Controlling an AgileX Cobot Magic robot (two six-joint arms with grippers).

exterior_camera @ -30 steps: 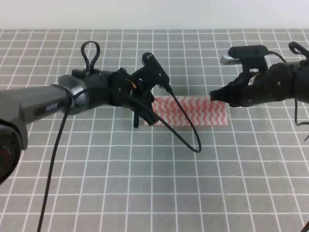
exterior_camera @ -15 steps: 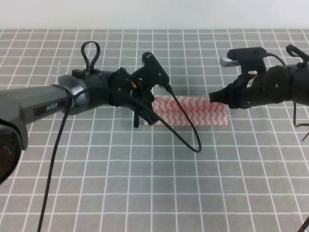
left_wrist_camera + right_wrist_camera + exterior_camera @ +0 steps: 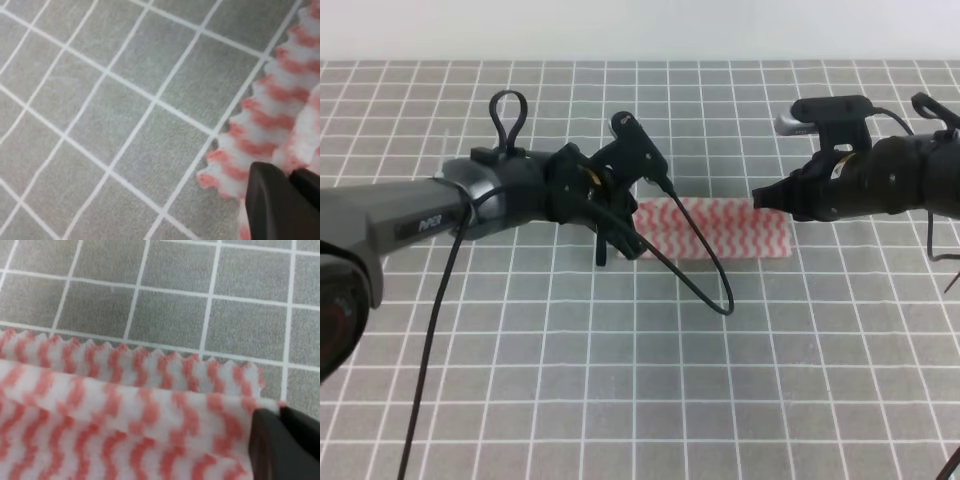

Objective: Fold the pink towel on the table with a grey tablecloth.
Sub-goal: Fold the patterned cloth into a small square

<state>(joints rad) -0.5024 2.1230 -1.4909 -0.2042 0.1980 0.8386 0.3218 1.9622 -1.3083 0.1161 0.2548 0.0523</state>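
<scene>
Left hand (image 3: 620, 243) and right hand (image 3: 761, 196) each pinching pink towel (image 3: 715, 228) ends; grey gridded tablecloth (image 3: 640, 380) beneath

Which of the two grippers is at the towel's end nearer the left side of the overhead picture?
The left gripper, at the pink towel's left end; the right gripper holds the opposite end.

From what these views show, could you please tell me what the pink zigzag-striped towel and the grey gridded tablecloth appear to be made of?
The pink zigzag-striped towel looks like thin, soft nonwoven or light woven cloth, matte: it creases limply and its scalloped edge looks fuzzy. The grey gridded tablecloth looks like matte, felt-like fabric: a fine speckled nap shows between the printed white lines. Neither fibre can be told for certain.
</scene>
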